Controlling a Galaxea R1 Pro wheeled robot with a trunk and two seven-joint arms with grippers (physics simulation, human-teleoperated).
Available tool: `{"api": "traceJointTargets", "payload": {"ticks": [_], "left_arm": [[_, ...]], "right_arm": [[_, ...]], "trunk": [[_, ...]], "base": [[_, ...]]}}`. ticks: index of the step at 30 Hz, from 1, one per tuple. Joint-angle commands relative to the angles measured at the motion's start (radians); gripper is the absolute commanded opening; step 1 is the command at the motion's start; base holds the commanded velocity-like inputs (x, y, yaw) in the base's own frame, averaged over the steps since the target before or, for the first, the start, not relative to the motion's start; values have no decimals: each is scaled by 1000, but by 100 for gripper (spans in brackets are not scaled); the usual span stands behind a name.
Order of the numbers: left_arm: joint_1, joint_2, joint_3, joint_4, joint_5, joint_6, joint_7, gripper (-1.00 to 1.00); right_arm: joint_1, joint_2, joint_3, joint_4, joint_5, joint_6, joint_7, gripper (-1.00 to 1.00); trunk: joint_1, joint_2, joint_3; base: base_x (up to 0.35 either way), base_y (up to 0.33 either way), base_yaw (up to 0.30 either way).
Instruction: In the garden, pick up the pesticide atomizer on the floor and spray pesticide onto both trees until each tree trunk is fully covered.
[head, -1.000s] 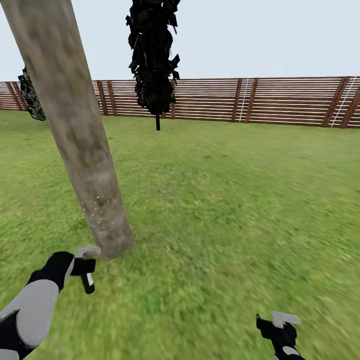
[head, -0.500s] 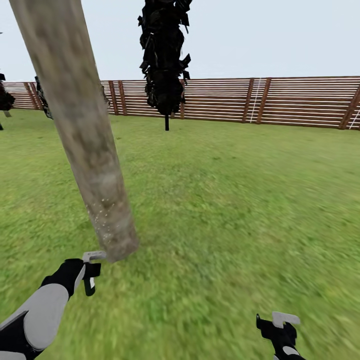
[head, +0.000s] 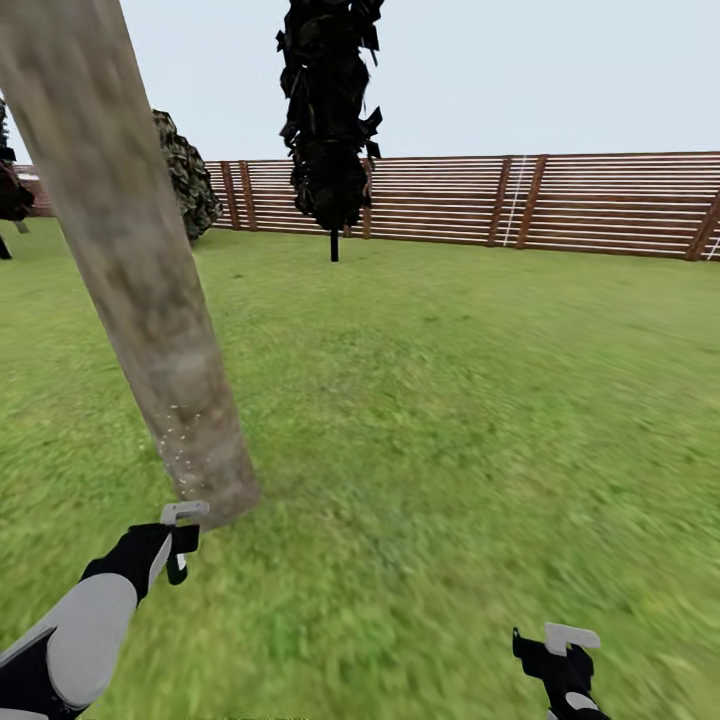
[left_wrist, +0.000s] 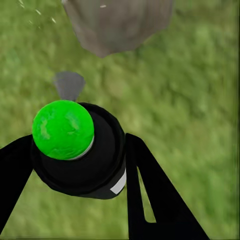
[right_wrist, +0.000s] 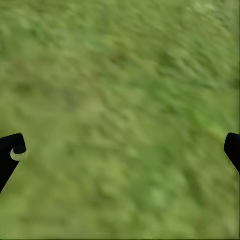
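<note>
Gripping the pesticide atomizer (left_wrist: 80, 150), the left gripper (head: 178, 545) is clamped on the black canister body, with one black finger (left_wrist: 155, 200) on each side of it in the left wrist view. A bright green cap (left_wrist: 63, 129) tops the atomizer, and a grey nozzle piece (left_wrist: 69, 85) projects from it toward the base of the tree trunk (left_wrist: 117, 25). In the head view the atomizer (head: 177, 568) appears as a slim dark object hanging below the left gripper, just beside the foot of the tree trunk (head: 130, 260) and above the lawn (head: 450, 420). The trunk is pale grey-beige and mottled and crosses the picture at a slant, its top toward the left. Fine pale specks (head: 180, 445) dot the lower trunk near its base. The right gripper (head: 560, 655) hangs low over the grass, well apart from the trunk; in the right wrist view its two fingertips (right_wrist: 12, 152) sit at opposite edges of the picture with only grass (right_wrist: 120, 120) between them, so the claw is spread and holds nothing. A black cone-shaped tree (head: 328, 110) stands farther back in the garden, in front of the brown slat fence (head: 560, 205). A darker leafy shrub (head: 185, 175) shows behind the trunk near the fence.
</note>
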Motion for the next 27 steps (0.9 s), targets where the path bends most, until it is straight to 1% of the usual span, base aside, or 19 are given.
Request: {"api": "traceJointTargets", "payload": {"ticks": [1,5,9,15,20,23,27], "left_arm": [[-1,-4,7,0,1,1,-7,-100],[-1,-4,8,1,5,0,-7,-100],[-1,5,8,-2,3,0,-7,-100],[-1,-3,7,-1,4,-1,-5,-100],[-1,-5,7,-1,3,-1,-5,-100],[-1,-4,7,1,6,-1,89,-100],[-1,-6,7,3,10,0,111,-100]], "right_arm": [[-1,0,-6,2,11,-3,-4,100],[-1,0,-5,2,11,-3,-4,100],[-1,0,-5,2,12,-3,-4,100],[-1,0,-5,2,11,-3,-4,100],[-1,-1,-6,2,11,-3,-4,100],[-1,-1,-7,2,11,-3,-4,100],[-1,-2,-6,2,11,-3,-4,100]], "trunk": [[0,0,-1],[0,0,-1],[0,0,-1],[0,0,-1],[0,0,-1],[0,0,-1],[0,0,-1]], "base": [[32,-276,261],[112,-274,274],[148,-270,278],[151,-269,275],[154,-264,51],[140,-263,2],[107,-265,0]]}}
